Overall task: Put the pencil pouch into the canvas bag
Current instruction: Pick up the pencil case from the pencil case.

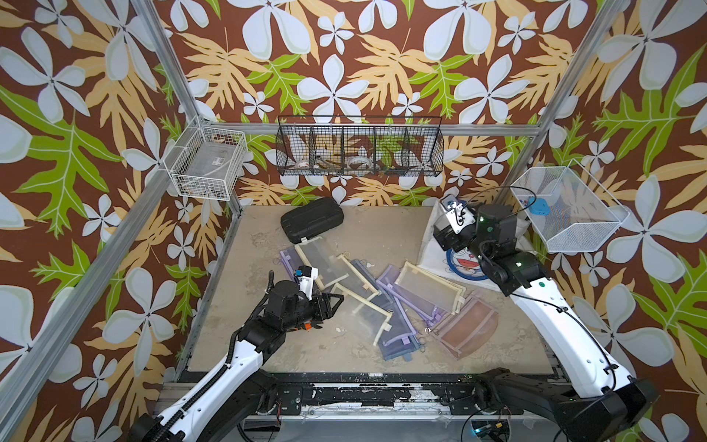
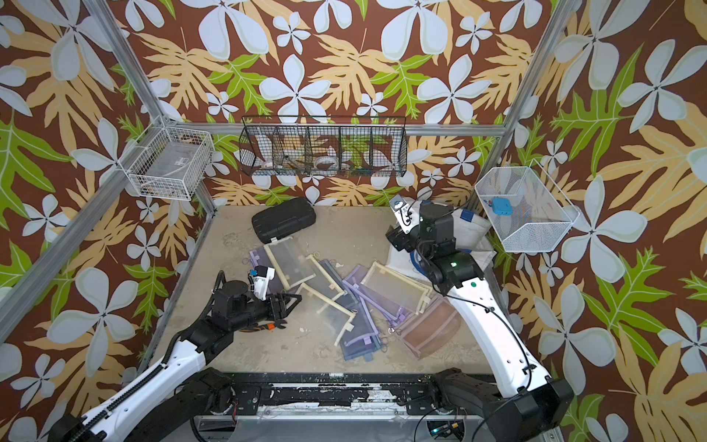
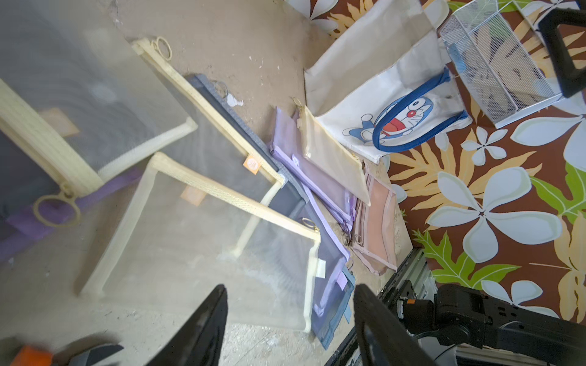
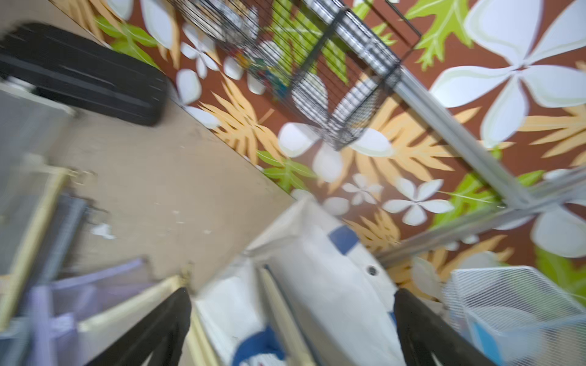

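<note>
Mesh pencil pouches (image 1: 386, 306) in cream, lilac, grey and brown lie overlapping in a loose heap across the middle of the sandy worktop (image 1: 267, 344). The canvas bag (image 1: 434, 258), white with blue handles and a cartoon cat's face, slumps in the far right corner, and a cream-edged pouch (image 1: 430, 289) sits against its near side. The right tool (image 4: 291, 298) hangs over the bag's mouth with its black fingers (image 4: 171, 317) spread wide and nothing between them. In the blurred right wrist view a cream strip shows at the bag's opening, but whether it is a pouch inside cannot be told. At the left edge of the heap the left tool (image 1: 333, 308) points right toward a large cream-trimmed pouch (image 3: 206, 247), its jaws parted and empty, just short of the pouch's near corner. A black hard case (image 1: 311, 220) rests at the far edge, touching the far end of the pile.
</note>
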Controlling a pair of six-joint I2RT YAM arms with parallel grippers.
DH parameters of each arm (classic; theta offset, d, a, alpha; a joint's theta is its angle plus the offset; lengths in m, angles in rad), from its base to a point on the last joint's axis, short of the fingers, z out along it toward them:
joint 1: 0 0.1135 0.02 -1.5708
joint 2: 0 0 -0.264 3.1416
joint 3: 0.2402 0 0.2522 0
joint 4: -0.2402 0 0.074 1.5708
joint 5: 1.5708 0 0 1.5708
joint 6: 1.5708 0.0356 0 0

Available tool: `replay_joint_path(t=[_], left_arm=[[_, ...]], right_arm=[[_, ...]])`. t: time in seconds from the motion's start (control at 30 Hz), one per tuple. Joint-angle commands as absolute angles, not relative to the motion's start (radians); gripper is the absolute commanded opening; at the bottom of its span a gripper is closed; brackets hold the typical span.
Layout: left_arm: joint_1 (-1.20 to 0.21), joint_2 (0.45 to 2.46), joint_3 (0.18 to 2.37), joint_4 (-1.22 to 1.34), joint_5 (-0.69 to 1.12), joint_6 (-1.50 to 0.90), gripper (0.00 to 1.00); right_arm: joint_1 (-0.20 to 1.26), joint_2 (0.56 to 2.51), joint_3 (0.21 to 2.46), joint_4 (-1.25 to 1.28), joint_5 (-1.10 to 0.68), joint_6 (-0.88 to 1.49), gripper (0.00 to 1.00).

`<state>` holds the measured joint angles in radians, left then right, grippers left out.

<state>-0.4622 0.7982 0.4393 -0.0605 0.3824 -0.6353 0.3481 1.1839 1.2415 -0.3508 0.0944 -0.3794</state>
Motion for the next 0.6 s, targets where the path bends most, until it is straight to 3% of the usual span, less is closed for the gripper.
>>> replay_joint_path(t=[0.0,0.13,0.27,0.57], left_arm=[[-0.497,0.765,0.402,-0.117,0.395,-0.700,0.66],[-0.587,0.725,0.352,-0.140,0.319,-0.766,0.68],[-0.595,0.696,0.277,-0.116,0.305,-0.837,0.67],[-0.597,0.729,0.180,0.021,0.297,-0.893,0.58]], right_arm=[[0.432,1.169,1.158,-0.351,0.017,-0.131,1.00],[0.616,1.200,1.056,-0.294,0.011,-0.021,1.00],[0.711,1.340,1.024,-0.280,-0.095,0.018,1.00],[0.726,1.649,1.035,-0.190,-0.328,-0.030,0.93]])
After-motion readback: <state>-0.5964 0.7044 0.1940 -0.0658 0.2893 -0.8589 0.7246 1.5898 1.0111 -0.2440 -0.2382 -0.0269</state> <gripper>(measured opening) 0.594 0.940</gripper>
